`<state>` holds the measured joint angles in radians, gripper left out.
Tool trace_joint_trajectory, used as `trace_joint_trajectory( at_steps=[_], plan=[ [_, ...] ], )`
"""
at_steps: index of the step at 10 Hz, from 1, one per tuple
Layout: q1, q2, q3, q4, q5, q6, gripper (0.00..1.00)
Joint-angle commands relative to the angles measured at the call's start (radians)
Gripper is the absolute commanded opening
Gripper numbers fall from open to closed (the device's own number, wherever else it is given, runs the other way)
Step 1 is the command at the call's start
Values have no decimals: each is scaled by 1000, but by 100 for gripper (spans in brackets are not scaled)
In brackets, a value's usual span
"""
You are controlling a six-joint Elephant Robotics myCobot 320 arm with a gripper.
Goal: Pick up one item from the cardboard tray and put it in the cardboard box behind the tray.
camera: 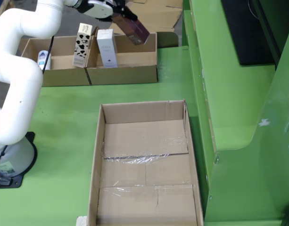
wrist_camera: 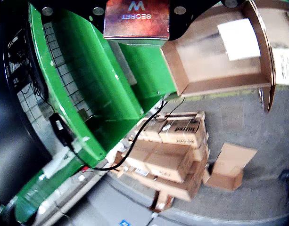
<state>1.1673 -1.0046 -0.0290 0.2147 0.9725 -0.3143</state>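
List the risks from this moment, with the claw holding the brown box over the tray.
1. The brown box hangs tilted in the claw; a shallow grip could let it slip back into the tray.
2. The white carton and spotted carton stand upright nearby; a low swing might topple them.

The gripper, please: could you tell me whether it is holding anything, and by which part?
The gripper holds a dark reddish-brown box by its upper end, tilted in the air above the cardboard tray.
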Motion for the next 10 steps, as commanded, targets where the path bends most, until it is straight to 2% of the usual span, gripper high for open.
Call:
trace_joint_trajectory(
  at_steps=[1,2,4,6,9,10],
  plan=[
    [-126,-79,29,297,-19,-136,0],
    [-142,-98,29,297,-19,15,0],
    [-154,-132,29,297,-19,-44,0],
    [-157,-154,29,297,-19,-6,0],
    [-160,-192,29,297,-19,-11,0],
    [-118,-172,29,297,-19,-90,0]
  ],
)
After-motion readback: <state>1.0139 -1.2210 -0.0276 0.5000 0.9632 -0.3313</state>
